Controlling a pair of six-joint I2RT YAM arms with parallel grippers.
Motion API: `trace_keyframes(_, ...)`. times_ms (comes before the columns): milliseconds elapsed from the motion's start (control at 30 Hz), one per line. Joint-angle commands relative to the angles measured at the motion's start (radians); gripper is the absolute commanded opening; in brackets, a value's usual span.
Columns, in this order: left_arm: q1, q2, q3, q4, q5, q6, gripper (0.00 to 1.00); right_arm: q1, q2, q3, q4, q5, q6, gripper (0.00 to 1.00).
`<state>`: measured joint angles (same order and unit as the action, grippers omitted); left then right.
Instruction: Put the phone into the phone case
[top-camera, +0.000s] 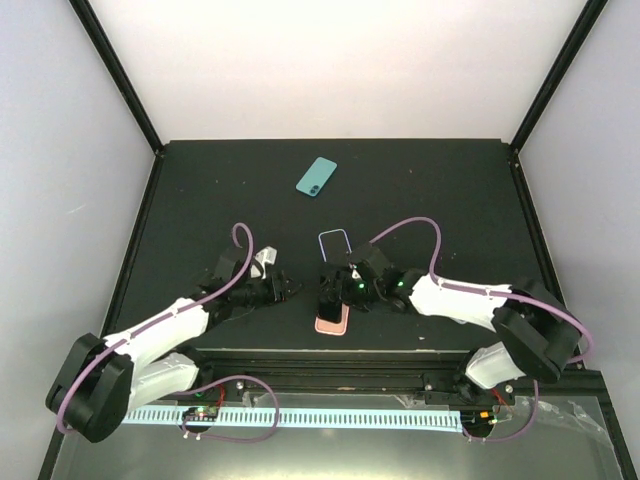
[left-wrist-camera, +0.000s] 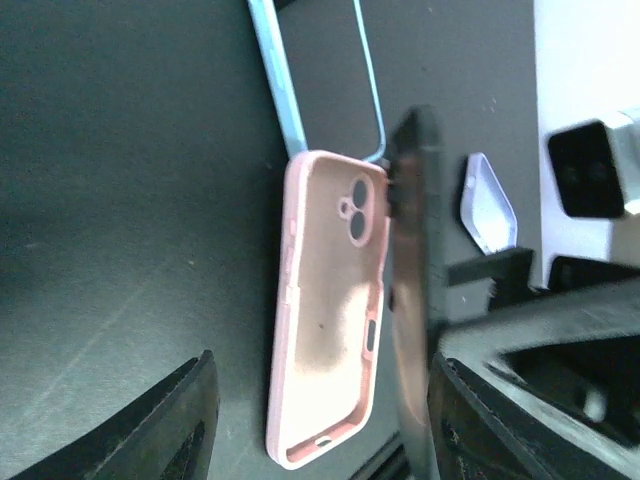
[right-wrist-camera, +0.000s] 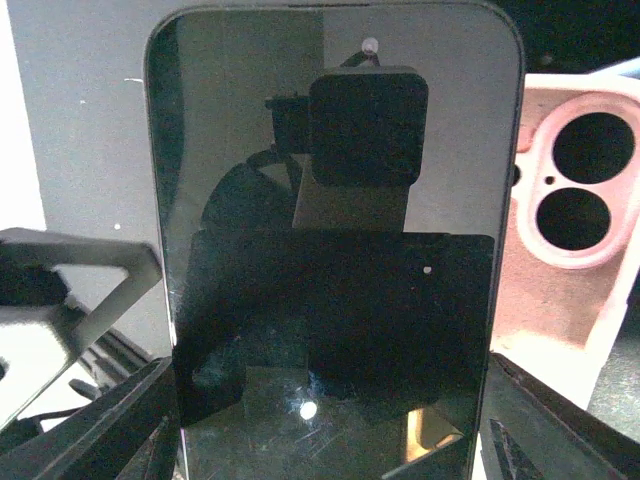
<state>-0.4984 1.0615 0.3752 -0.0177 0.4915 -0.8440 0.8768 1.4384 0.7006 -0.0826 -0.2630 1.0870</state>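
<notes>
The teal-green phone (top-camera: 316, 177) lies back-up at the far middle of the table, away from both grippers. A pale lavender phone case (left-wrist-camera: 487, 205) shows partly at the right of the left wrist view; in the top view it is hidden by the right arm. My right gripper (top-camera: 335, 285) (right-wrist-camera: 330, 400) is shut on another phone, black screen (right-wrist-camera: 330, 250) towards its camera, held on edge beside an empty pink case (left-wrist-camera: 330, 310) (top-camera: 331, 322). My left gripper (top-camera: 290, 288) (left-wrist-camera: 325, 420) is open and empty, near the pink case.
A light blue-rimmed case (top-camera: 333, 243) (left-wrist-camera: 372, 80) lies just beyond the pink case. The black table (top-camera: 220, 200) is bounded by white walls at the back and sides. The arms' cables loop above the near half.
</notes>
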Motion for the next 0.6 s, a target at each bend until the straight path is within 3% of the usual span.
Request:
trace_keyframes(0,0.009,-0.005,0.048,0.016,0.114,0.08,0.59,0.011,0.025,0.016,0.066,0.048,0.044,0.64)
trace_keyframes(567,0.009,0.254,0.051,0.262,0.251,0.041,0.57,0.049,0.057,-0.009,0.018,0.115,0.06,0.66)
